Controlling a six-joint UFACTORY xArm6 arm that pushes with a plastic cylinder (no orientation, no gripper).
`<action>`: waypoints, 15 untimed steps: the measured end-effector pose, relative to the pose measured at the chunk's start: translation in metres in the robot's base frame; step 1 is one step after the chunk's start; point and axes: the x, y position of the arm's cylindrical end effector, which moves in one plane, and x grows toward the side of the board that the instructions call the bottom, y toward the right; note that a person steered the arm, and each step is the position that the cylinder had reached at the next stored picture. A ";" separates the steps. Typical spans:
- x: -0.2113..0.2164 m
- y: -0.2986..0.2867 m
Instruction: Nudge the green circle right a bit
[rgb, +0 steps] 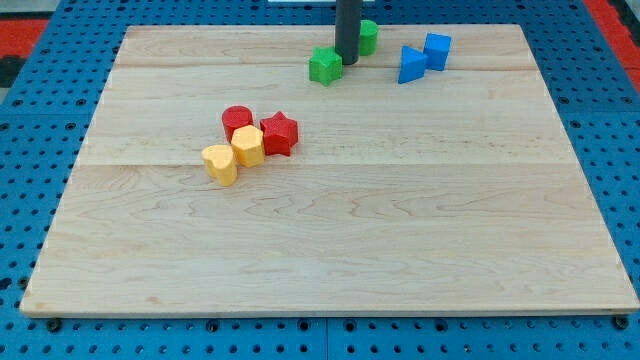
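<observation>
The green circle (368, 37) sits near the view's top, partly hidden behind my rod. My tip (347, 62) rests on the board just left of and slightly below the green circle, close to it or touching. A green star-like block (325, 66) lies right beside the tip on its left. The rod comes down from the view's top edge.
A blue triangle (411, 65) and a blue cube (437, 49) lie to the right of the green circle. A red circle (237, 121), a red star (279, 133), a yellow hexagon (248, 146) and a yellow heart (220, 164) cluster at centre left on the wooden board (400, 230).
</observation>
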 end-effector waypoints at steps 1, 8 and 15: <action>0.046 -0.066; -0.032 -0.019; -0.065 -0.130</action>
